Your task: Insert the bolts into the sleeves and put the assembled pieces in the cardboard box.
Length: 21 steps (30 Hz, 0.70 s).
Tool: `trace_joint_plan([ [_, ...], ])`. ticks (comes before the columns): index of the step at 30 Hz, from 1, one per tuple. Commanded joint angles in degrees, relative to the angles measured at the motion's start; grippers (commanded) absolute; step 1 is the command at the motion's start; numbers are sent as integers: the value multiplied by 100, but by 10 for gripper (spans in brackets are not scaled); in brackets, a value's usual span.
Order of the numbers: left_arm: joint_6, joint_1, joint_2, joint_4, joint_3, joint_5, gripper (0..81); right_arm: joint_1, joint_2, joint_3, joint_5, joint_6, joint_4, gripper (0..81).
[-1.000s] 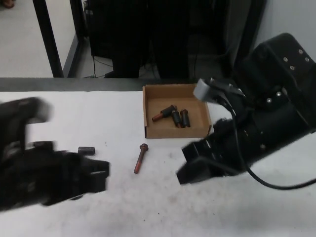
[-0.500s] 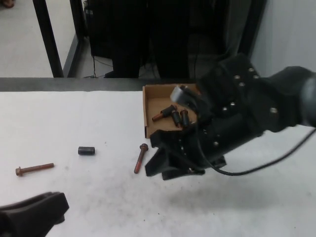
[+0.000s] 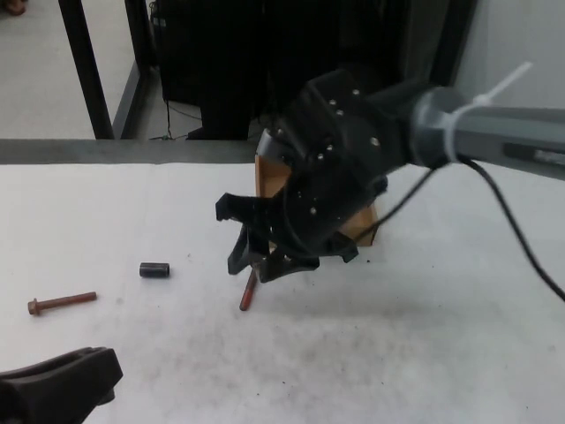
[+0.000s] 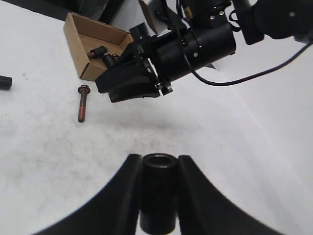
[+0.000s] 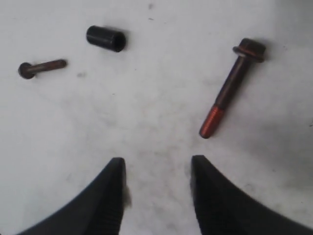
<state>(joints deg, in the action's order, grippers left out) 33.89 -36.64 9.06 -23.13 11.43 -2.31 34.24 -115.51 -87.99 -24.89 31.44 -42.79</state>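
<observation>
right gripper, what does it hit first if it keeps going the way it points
The open right gripper would likely meet bare bench first, the bolt lying just off its line.

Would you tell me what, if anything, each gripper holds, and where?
In the left gripper, the jaws clamp a black sleeve by its sides; the right gripper is open and empty.

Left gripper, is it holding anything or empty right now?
Holding. The left gripper is shut on a black sleeve, seen clamped in it in the left wrist view, hollow end toward the camera.
</observation>
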Motion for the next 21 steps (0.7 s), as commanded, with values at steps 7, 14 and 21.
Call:
trace_joint_plan([
  [7, 20, -18, -49, -21, 10, 57, 8, 133, -764, -1298, 639, -191, -1196, 414],
  [14, 20, -18, -49, -21, 10, 57, 8, 166, -1327, -2346, 1055, -191, -1573, 414],
  [21, 64, -18, -49, -19, 10, 57, 8, 171, -1877, -3122, 1530, -360, -2715, 414],
])
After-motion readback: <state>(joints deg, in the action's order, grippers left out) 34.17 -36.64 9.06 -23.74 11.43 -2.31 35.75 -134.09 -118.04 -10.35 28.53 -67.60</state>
